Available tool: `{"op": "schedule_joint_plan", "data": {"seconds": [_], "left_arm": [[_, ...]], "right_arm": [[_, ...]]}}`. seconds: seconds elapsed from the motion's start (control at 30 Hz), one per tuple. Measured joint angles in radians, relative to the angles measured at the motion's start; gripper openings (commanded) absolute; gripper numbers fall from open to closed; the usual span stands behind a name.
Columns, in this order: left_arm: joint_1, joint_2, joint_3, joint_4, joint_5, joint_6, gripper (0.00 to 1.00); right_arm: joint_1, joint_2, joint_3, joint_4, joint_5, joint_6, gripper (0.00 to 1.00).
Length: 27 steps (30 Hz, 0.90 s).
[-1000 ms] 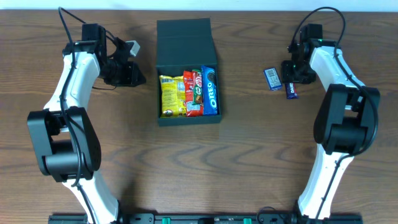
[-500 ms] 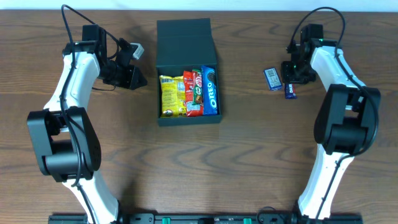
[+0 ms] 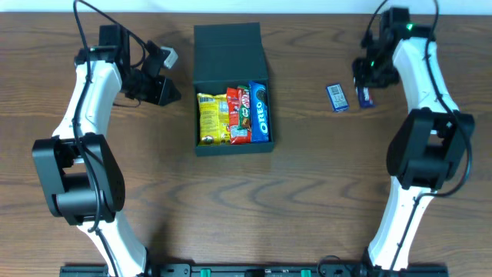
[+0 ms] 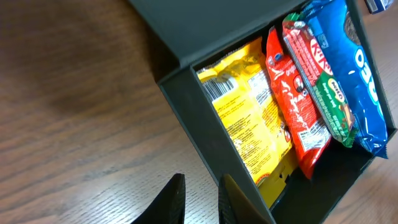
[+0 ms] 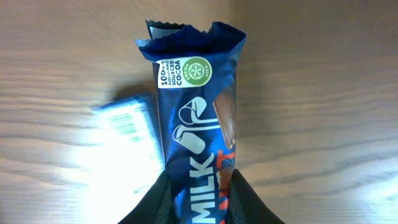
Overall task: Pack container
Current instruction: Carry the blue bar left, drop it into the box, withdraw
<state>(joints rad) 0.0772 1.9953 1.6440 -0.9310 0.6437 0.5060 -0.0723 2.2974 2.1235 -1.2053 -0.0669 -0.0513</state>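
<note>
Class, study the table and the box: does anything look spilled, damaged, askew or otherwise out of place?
Nothing looks spilled or damaged. The container sits square, lid open, its packets in a neat row. One small blue packet lies alone on the table, slightly tilted, outside the box. The right pincer holds a blue chocolate bar.

Dark wood-grain table [image 3: 307, 200] fills the view; pale strip along far edge, glare on right-side wood.

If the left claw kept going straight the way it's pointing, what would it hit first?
Probably the container: its dark near wall stands just ahead of the left claw, whose narrow-set, empty fingertips point at it. The yellow snack packet lies beyond.
</note>
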Motion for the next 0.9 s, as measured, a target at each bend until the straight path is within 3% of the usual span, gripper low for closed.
{"op": "schedule_joint_plan", "data": {"seconds": [0.13,0.3,0.57,0.9], "left_arm": [[0.000,0.000,0.027,-0.018,-0.027,0.021,0.20],[0.000,0.000,0.029,-0.025,-0.044,0.035,0.20],[0.000,0.000,0.029,-0.027,-0.049,0.045,0.21],[0.000,0.000,0.029,-0.023,-0.049,0.045,0.21]], "right_arm": [[0.066,0.000,0.176,-0.106,-0.046,0.024,0.14],[0.251,0.000,0.257,-0.142,-0.074,0.119,0.19],[0.581,0.000,0.241,-0.062,-0.071,0.346,0.24],[0.687,0.000,0.056,0.055,-0.027,0.572,0.22]]}}
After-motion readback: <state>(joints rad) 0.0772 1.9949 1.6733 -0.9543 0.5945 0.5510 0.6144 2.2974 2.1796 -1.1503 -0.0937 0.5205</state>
